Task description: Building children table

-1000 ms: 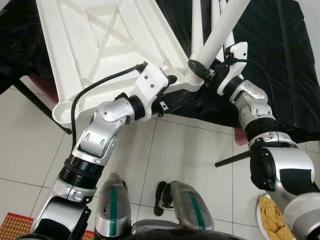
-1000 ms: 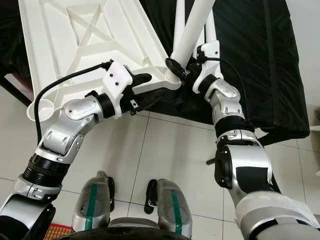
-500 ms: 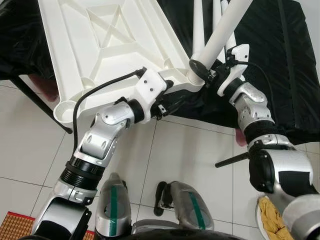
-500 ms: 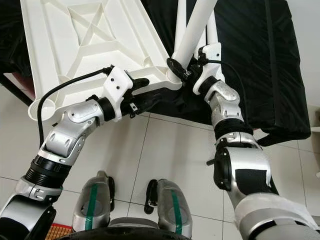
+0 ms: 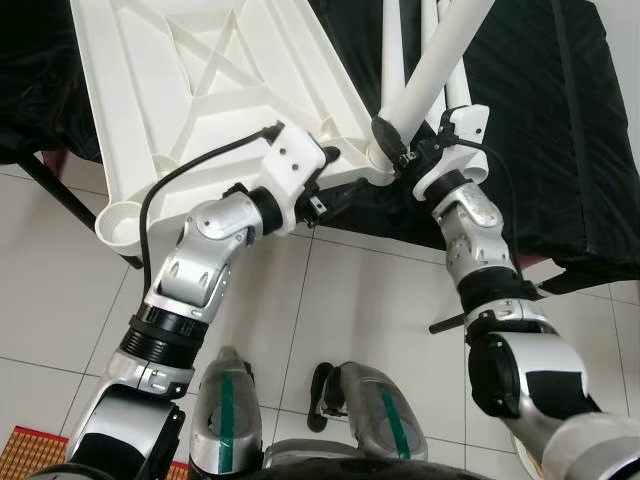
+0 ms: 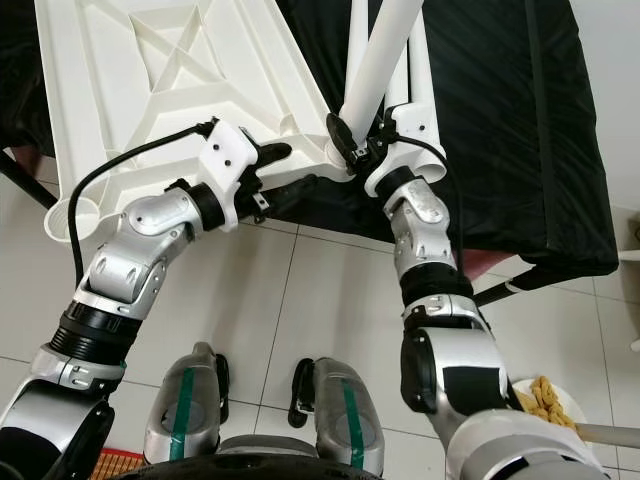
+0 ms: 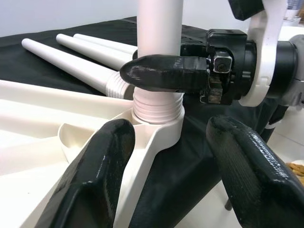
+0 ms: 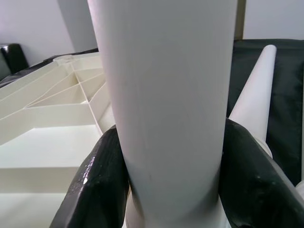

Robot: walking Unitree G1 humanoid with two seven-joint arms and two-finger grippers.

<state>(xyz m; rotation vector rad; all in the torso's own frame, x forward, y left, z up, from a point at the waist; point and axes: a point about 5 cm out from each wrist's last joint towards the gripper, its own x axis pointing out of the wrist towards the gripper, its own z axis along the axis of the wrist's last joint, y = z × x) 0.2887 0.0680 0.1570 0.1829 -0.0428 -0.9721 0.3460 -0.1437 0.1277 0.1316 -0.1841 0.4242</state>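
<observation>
One white table leg point(image 5: 430, 75) stands threaded into the corner socket point(image 7: 154, 118) of the upside-down tabletop point(image 5: 200, 90) lying on the black-draped table point(image 5: 560, 130). Right claw point(image 7: 164, 71) is clamped on the leg just above the socket. Left claw point(image 7: 166, 166), fingers apart, straddles the tabletop edge beside the socket. Spare legs point(image 7: 80, 59) lie beyond the socket.

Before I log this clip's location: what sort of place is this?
Probably a room in a home: tiled floor, a black-draped work table, and a white plastic tabletop lying upside down for assembly.
</observation>
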